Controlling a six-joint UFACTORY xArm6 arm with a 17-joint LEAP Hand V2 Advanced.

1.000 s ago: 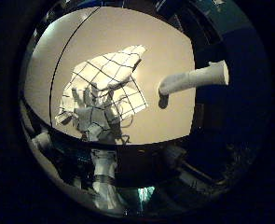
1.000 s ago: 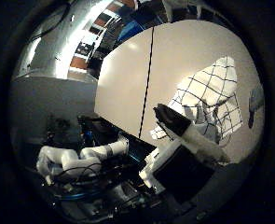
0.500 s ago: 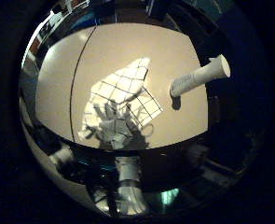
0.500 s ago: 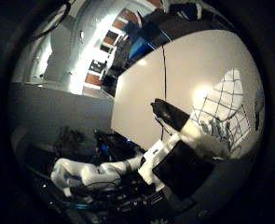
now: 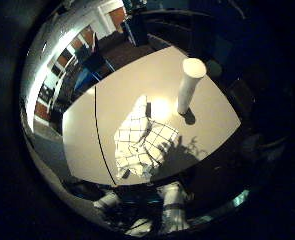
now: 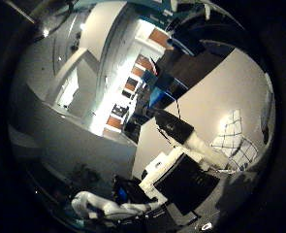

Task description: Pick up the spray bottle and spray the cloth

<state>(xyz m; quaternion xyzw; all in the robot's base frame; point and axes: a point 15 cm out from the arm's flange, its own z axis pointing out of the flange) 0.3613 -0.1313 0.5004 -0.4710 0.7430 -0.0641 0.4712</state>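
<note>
The little finger side palm view shows a white upright spray bottle [image 5: 190, 85] standing on a beige table [image 5: 122, 95]. A white cloth with a dark grid [image 5: 142, 140] lies crumpled on the table beside the bottle, not touching it. My right hand [image 5: 167, 205] is high above the table's near edge, away from both. The thumb side palm view shows one finger [image 6: 181, 131] reaching out fairly straight over the table, with the cloth [image 6: 238, 136] beyond it. The hand holds nothing.
A dark seam [image 5: 99, 135] runs across the table beside the cloth. Blue chairs and furniture [image 5: 92, 65] stand past the table's far edge. The thumb side palm view takes in a lit room and grey wall [image 6: 75, 107], with the white arm [image 6: 99, 204] beneath.
Both views have swung and pulled back from the table, so the hand has lifted and turned. The cloth and bottle have stayed in place on the table.
</note>
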